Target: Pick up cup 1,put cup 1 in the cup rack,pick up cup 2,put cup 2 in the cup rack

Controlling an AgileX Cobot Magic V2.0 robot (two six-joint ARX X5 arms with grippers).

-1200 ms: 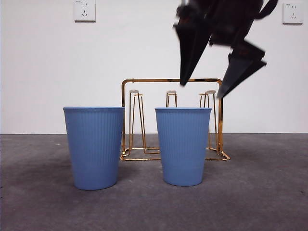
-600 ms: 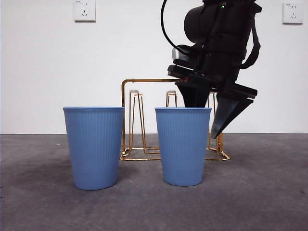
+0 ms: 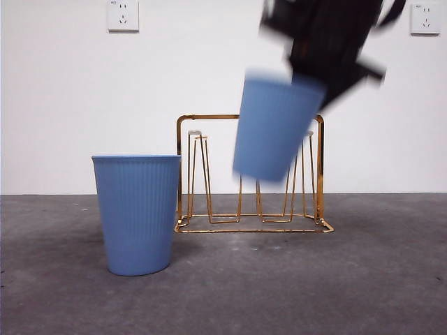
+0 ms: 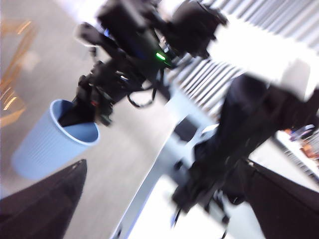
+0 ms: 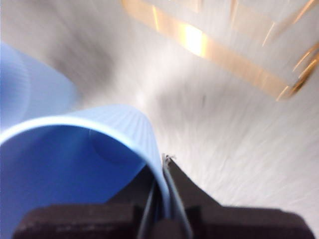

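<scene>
So: cup 1 (image 3: 274, 129) lifted, not yet racked.
The right hand (image 5: 162, 199) pinches its rim, holding it tilted in the air before the rack (image 3: 251, 174); cup 2 (image 3: 137, 213) waits on the surface (image 3: 363, 279). The left hand's (image 4: 159, 199) jaws stand wide, empty.

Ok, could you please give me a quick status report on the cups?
Right end effector shut on the lifted cup rim, airborne in front of the cup rack. Second cup on the table. Left end effector idle.
</scene>
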